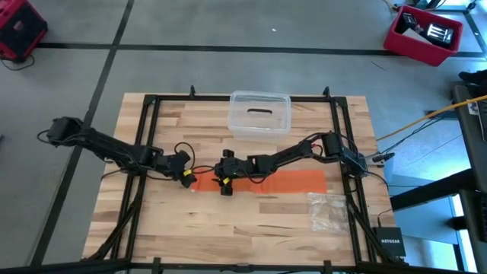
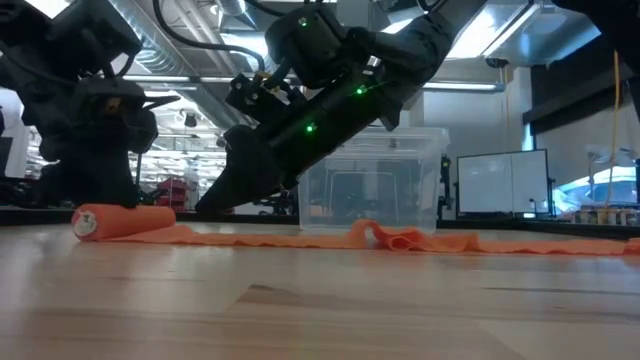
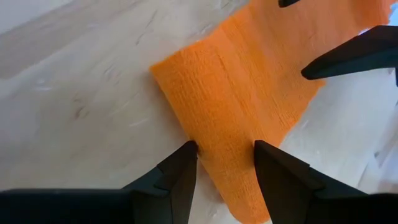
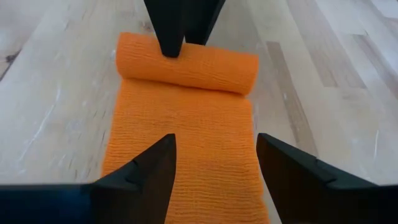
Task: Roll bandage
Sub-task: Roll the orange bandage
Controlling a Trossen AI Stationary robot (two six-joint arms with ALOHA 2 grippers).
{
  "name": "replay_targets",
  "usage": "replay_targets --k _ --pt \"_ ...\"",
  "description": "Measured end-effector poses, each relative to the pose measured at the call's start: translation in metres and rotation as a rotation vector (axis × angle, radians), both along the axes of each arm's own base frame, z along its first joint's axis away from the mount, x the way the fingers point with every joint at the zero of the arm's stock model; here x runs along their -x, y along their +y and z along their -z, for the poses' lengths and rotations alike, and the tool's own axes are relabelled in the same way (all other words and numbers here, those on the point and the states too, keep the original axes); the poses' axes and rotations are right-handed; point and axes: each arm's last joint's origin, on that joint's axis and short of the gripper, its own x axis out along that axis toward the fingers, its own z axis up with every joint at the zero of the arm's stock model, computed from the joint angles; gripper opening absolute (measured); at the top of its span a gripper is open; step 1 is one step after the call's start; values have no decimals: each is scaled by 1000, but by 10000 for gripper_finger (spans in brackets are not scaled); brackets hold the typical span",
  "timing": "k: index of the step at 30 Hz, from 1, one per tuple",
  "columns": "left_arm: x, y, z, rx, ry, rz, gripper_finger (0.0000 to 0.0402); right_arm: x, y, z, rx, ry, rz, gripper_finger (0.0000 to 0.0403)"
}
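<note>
In the high view, the bandage [image 1: 293, 181] is laid out as an orange strip on the wooden tabletop [image 1: 190, 236]. The left gripper [image 1: 185, 176] is set at the strip's rolled end, and the right gripper [image 1: 225, 185] is lowered onto the strip just beside it. A clear box [image 1: 259, 113] is seen beyond the two grippers, and a crinkled plastic bag [image 1: 329, 211] lies near the strip's far end, well apart from both grippers.

In the low view, the rolled end [image 2: 120, 221] is seen resting on the tabletop under a dark gripper, with the flat strip trailing away and a raised fold [image 2: 385, 235] partway along it. The clear box stands behind.

In the left wrist view, the left gripper's fingers [image 3: 180, 171] are held apart, with the orange roll between them. Whether they press on it cannot be told.

In the right wrist view, the right gripper's fingers [image 4: 146, 171] are spread apart over the flat strip, and the roll [image 4: 186, 62] lies just ahead of them, touched by the other gripper's fingers [image 4: 174, 25].
</note>
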Motion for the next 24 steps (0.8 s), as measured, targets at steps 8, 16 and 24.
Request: replay_targets --k 8,16,24 --pt "-4 0 8 -22 33 -4 151 0 0 0 -6 -1 -5 225" --pt "-9 -1 11 -55 17 14 151 -1 0 3 -11 1 -2 225" --pt "-13 -1 14 -93 9 48 136 -1 1 9 -25 13 -1 225"
